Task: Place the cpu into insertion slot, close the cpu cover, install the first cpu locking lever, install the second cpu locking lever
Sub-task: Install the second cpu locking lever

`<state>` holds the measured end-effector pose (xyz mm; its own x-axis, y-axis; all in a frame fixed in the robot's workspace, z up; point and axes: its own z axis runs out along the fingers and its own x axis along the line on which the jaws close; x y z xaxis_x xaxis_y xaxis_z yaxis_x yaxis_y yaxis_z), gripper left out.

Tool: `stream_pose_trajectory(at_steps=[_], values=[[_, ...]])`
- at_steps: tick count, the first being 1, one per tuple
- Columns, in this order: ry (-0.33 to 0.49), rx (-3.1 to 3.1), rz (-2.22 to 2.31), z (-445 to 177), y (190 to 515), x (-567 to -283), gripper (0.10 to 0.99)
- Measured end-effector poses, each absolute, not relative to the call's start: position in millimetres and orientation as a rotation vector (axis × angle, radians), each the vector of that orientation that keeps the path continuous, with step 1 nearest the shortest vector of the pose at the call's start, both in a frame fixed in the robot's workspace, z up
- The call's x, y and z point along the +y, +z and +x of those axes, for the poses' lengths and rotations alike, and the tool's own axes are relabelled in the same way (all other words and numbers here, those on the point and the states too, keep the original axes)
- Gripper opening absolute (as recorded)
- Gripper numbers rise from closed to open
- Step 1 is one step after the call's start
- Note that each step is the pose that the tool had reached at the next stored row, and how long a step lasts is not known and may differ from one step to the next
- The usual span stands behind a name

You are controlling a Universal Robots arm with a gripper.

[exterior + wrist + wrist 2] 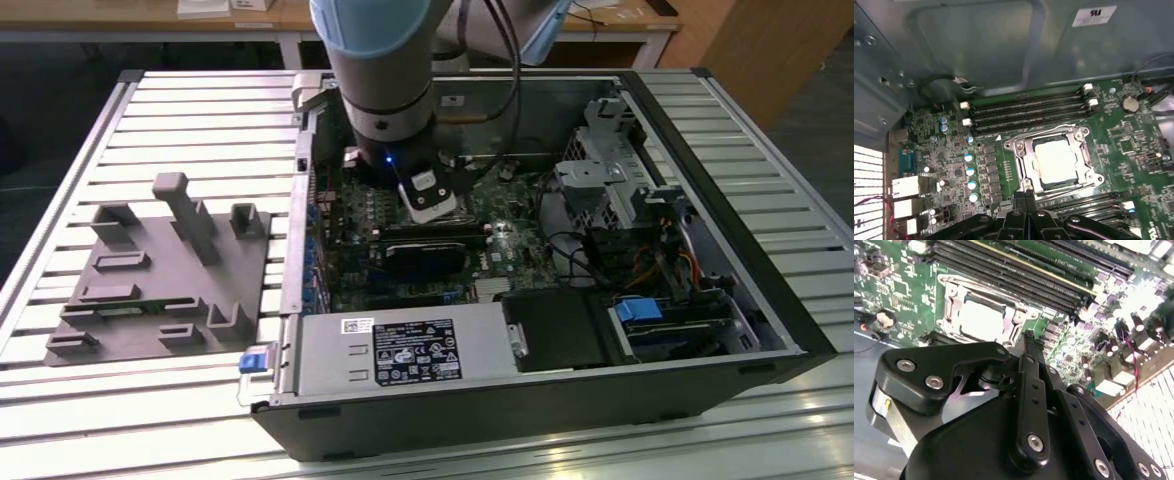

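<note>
Open computer case (pixel 694 300) lying on its side on a slatted metal worktop (pixel 200 110), with a grey fixture block (pixel 160 270) on the worktop towards the exterior view's left. Arm (pixel 380 60) reaching down into the case, hand (pixel 430 200) poised low over the green board (pixel 350 215).

Cpu (pixel 1056 160) seated in the slot (pixel 1026 165), pale silver top facing up, seen in both wrist views (pixel 981 320). Cover (pixel 1079 137) lying flat around the chip, its square window framing the metal top; same frame visible in the second wrist view (pixel 954 302). Position of the two locking levers not clear enough to tell.

Hand fingers (pixel 1026 200) brought together, tips meeting in a narrow point with nothing between them; same closed pose in the second wrist view (pixel 1029 340). Fingertips just beside the near edge of the slot, not on the chip itself; whether touching the frame or hovering a little above it cannot be told. Chip lying directly beyond the fingertips in the first wrist view.

Long black memory slots (pixel 1026 110) running along the far side of the slot, with a second group (pixel 1079 207) on the near side next to the hand. Row of small blue-topped capacitors (pixel 970 172) beside the slot. Black rectangular block (pixel 420 255) on the board in the exterior view, just in front of the hand. Power supply box (pixel 400 350) at the near wall of the case.
</note>
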<state>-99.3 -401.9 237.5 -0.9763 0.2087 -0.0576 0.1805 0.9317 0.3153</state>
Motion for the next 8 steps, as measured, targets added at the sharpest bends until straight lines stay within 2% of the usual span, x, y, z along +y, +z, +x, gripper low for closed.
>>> stream_pose_trajectory(at_steps=[8], values=[[0.404, 3.0, 0.337, -92.6, 238.4, -402.0, 0.102]])
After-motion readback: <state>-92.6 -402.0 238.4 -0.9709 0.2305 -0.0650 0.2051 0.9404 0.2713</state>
